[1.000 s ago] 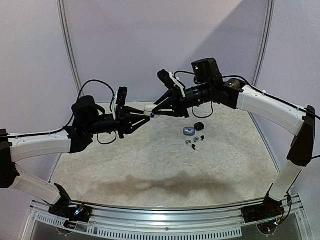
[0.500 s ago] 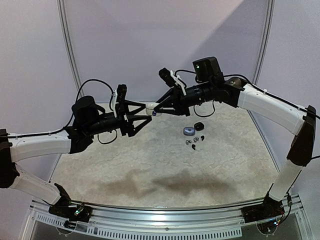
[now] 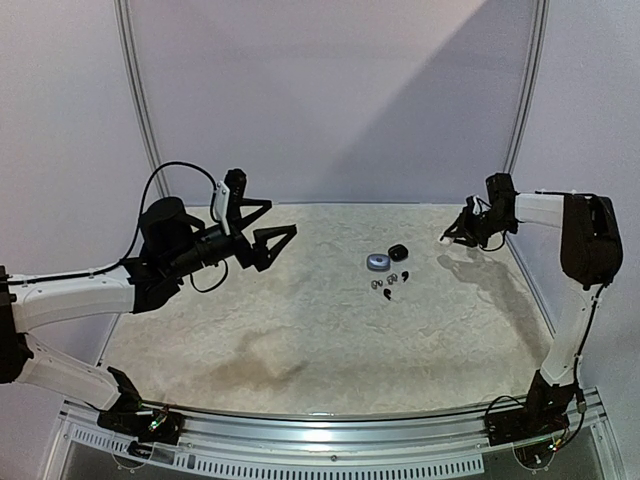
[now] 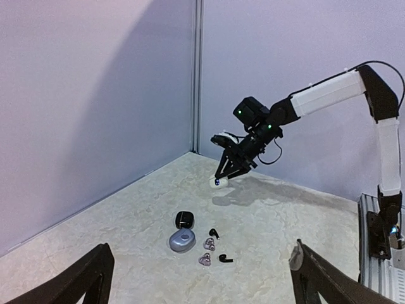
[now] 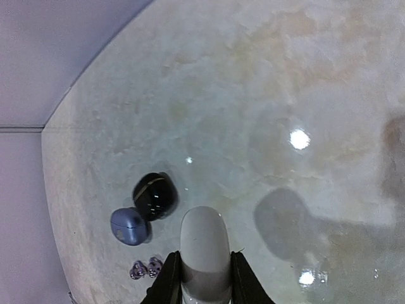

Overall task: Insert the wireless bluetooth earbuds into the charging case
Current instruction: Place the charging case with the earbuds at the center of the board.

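From above, your left gripper (image 3: 281, 217) hangs over the left half of the cream marbled table (image 3: 300, 330). Its claw is spread wide with nothing in it, which I read as a free hand ready to pick. Your right gripper (image 3: 455, 232) sits out by the far right edge, raised off the surface. From this height I can tell it carries a small white case. Between the arms lie a bluish-silver oval case (image 3: 377, 262) and, just beside it, a glossy black oval case (image 3: 398, 251). The tiny earbuds are scattered on the table just in front of them, none in any case.

In the left wrist view, your open fingers frame the whole cluster: two pale silvery earbuds (image 4: 208, 243) and two black stemmed earbuds (image 4: 225, 258), near the two cases. Beyond them the right claw pinches a small white rounded plastic case (image 4: 217, 182), clear of the table. It is probably held aloft so it can be presented or set down where you want it.

In the right wrist view, the white case sits squarely between narrow-set fingers (image 5: 169, 278), gripped by its sides. Whether its lid is open does not show. Below it the black and bluish cases lie side by side and look shut, so one likely needs opening before a bud goes in.
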